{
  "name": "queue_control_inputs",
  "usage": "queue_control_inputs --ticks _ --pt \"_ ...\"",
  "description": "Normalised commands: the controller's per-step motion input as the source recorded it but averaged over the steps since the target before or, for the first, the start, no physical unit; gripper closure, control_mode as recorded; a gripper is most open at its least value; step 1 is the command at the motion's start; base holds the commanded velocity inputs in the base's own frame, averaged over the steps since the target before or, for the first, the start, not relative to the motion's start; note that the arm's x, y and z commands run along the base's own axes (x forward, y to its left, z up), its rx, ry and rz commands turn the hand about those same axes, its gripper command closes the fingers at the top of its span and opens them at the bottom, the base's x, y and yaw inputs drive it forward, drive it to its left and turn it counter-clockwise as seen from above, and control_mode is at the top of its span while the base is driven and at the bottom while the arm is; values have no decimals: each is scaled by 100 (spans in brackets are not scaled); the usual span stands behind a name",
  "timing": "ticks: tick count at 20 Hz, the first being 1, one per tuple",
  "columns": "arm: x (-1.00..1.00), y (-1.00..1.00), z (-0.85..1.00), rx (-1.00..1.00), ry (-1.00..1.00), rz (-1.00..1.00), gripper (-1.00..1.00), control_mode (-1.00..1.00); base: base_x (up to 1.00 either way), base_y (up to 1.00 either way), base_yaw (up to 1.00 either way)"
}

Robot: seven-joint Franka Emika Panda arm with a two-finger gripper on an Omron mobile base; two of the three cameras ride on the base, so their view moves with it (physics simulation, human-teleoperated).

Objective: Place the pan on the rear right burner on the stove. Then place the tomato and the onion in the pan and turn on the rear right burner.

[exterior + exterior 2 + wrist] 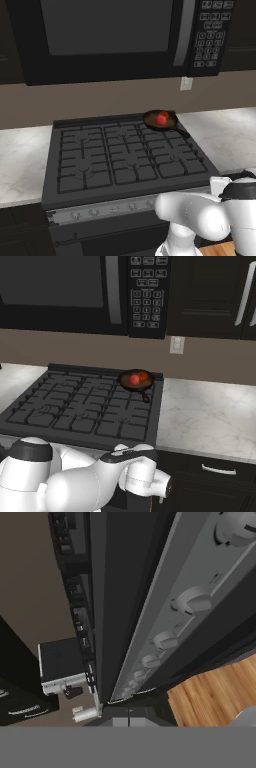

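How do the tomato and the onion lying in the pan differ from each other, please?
Colour: the tomato is a brighter, purer red; the onion is more orange-red. Place: in the left base view the tomato lies nearer the camera, the onion behind it toward the wall; in the right base view the tomato is left of the onion. Both are small, round, close together inside the pan on the rear right burner.

white arm [200, 215] folded low, elbow bent, end effector shut.
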Motion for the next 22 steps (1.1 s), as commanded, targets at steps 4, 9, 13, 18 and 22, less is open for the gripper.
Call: queue_control_inputs --ticks 4,9,13,18,22 --pt "0 4 -8 0 0 -1 100 -100 0 0 0" --pt "1 8 -5 0 0 -2 100 -100 0 0 0" --pt "3 3 -3 0 -2 -3 100 -100 0 0 0" --pt "4 0 0 0 -7 -5 100 -100 0 0 0" --pt "9 1 -4 0 -4 -6 100 -100 0 0 0"
